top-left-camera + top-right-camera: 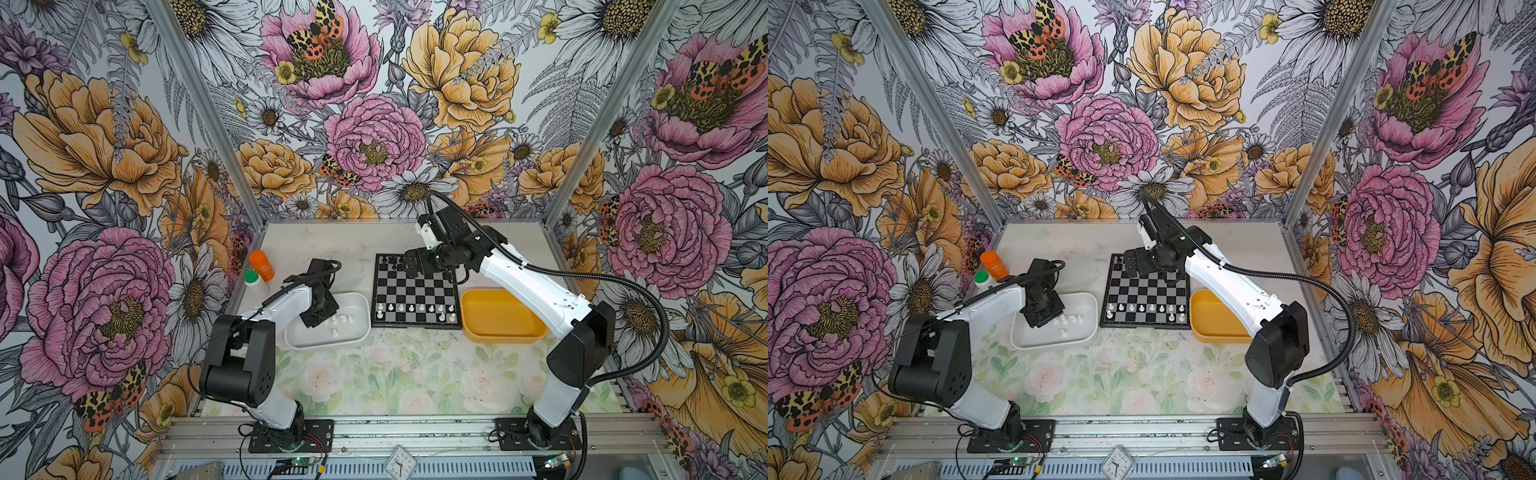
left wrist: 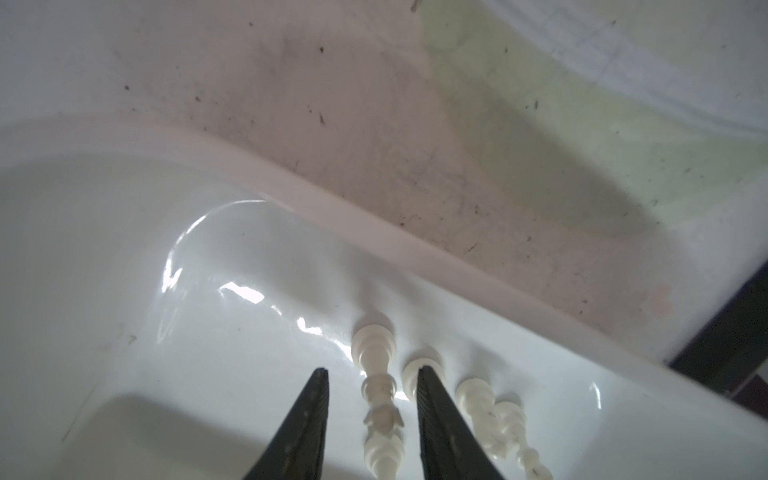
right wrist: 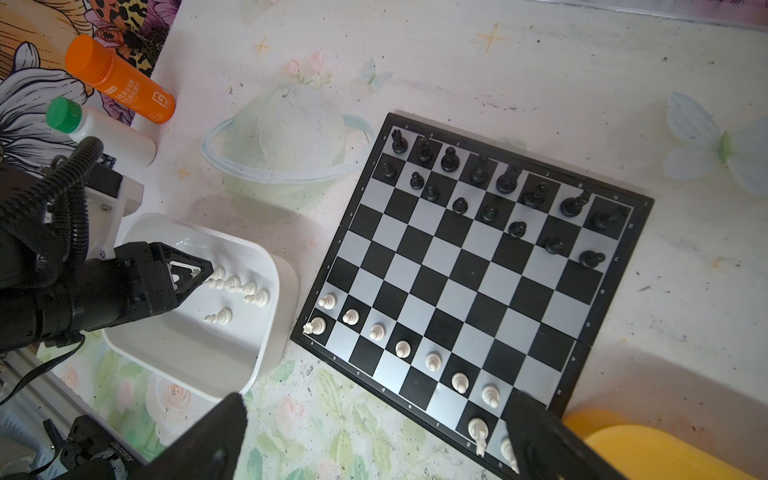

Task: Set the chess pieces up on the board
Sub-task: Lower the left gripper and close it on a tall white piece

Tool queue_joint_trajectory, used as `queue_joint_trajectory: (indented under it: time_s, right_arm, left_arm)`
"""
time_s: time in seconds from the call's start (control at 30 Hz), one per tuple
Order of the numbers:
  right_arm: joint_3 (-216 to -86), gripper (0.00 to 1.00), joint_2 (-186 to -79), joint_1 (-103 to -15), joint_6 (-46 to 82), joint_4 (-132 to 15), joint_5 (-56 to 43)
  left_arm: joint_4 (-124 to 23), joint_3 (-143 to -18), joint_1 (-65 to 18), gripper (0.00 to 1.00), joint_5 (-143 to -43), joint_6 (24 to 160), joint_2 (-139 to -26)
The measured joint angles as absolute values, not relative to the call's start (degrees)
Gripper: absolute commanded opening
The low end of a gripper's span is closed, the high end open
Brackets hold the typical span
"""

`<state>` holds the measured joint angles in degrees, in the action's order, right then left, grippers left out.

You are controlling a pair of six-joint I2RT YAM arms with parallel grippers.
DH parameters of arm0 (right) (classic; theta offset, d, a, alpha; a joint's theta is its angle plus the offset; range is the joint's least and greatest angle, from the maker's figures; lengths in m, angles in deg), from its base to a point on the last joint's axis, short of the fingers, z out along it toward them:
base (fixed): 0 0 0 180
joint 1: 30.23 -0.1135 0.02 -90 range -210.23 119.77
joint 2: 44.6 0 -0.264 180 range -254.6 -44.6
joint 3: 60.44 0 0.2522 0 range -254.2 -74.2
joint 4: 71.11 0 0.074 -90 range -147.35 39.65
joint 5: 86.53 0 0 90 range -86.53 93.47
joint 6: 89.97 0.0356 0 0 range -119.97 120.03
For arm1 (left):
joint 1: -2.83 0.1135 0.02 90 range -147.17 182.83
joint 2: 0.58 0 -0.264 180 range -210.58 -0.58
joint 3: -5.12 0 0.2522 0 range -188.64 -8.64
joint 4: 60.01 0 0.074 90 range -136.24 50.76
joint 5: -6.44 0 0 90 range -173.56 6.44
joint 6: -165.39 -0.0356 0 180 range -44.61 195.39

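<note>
Left fingers (image 2: pixel 307 419), half spread, straddle a white piece (image 2: pixel 379 395); right fingers (image 3: pixel 216 440) gape above the board (image 3: pixel 469 266).

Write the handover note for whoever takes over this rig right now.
Left tool: open, jaws either side of a white piece lying in the white tray.
Right tool: open, holding nothing, above the board.
Done: black pieces fill the far two rows; white pawns and three white back-row pieces stand.
Left: move the tray's few white pieces into the back-row gaps.
</note>
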<state>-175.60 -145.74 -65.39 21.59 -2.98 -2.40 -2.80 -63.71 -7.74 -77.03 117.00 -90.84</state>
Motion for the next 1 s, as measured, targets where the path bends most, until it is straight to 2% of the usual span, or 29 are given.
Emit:
queue_joint_trajectory:
  time_s: [0.63,1.0]
  right_arm:
    - [-174.9,1.0,-145.1,-65.1,21.6,-3.0,-1.3]
    - [-174.1,1.0,-144.3,-65.1,22.0,-3.0,-1.0]
  left_arm:
    - [-2.8,-64.5,-7.0,0.12,-77.3,115.3,-92.0]
    - [-1.9,-65.4,-5.7,0.09,-77.5,113.9,-92.2]
